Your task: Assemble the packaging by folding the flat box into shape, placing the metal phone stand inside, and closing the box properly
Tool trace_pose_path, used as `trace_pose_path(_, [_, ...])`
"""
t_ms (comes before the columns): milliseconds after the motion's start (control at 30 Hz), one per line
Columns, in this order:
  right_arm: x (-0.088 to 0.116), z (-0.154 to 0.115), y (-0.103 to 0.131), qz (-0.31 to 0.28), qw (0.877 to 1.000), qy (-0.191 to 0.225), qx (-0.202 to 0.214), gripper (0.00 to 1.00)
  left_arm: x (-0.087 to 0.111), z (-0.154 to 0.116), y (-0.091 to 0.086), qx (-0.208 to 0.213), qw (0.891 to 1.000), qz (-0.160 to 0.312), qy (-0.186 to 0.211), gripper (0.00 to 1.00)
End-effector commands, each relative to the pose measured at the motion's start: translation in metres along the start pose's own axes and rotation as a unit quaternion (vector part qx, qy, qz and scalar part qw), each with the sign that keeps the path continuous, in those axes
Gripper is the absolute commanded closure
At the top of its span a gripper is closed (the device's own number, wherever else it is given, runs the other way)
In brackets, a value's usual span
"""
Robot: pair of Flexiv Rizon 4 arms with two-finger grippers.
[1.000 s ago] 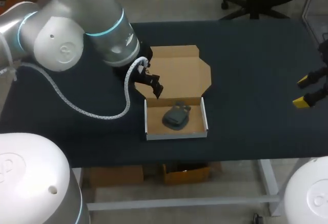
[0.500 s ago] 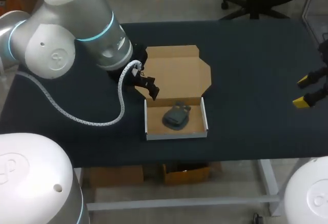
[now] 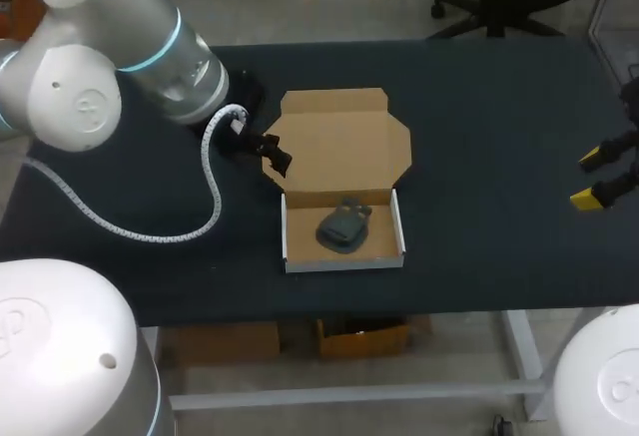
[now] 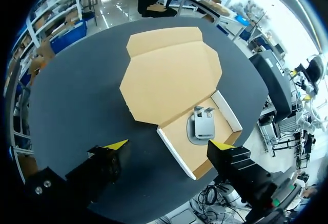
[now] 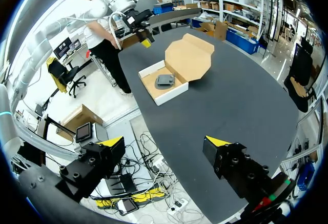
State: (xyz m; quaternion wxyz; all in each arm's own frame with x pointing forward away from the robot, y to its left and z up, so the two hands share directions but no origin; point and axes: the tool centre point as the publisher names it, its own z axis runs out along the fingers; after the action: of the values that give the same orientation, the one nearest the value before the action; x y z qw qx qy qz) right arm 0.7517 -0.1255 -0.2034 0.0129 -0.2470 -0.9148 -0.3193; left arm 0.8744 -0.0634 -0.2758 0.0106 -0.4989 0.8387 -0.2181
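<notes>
Right, left jaws stand apart, holding nothing. In the left wrist view their yellow tips (image 4: 116, 144) sit either side of the tray's near corner, above it and not touching. In the head view the left arm (image 3: 120, 67) holds them at the left edge of the lid (image 3: 344, 142); they are well above the cardboard, not touching it. That spot probably suits getting under the flap to lift it.

Right jaws are also apart and empty. The right arm (image 3: 604, 177) is parked by the right edge of the worktop (image 3: 499, 137), well apart from the box, likely to keep it out of the way.

The box tray (image 3: 290, 231) is folded, walls up, near the worktop's front edge. The metal phone stand (image 3: 342, 226) lies inside it, close to the hinge side. The lid lies flat and open behind the tray, its tuck flap at the far end.

Folding and loading look done; closing remains. The light tray may slide when the lid swings over.
</notes>
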Motion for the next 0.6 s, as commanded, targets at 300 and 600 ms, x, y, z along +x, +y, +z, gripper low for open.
trace_pose_path(300, [0.000, -0.001, 0.000, -0.001, 1.000, 0.001, -0.001, 0.00, -0.044, 0.008, -0.013, 0.015, 0.998, 0.023, 0.050, 0.00])
trace_pose_path(600, [0.000, -0.001, 0.000, -0.001, 1.000, 0.001, -0.001, 0.00, -0.066, 0.018, -0.024, 0.014, 0.996, 0.034, 0.080, 0.00])
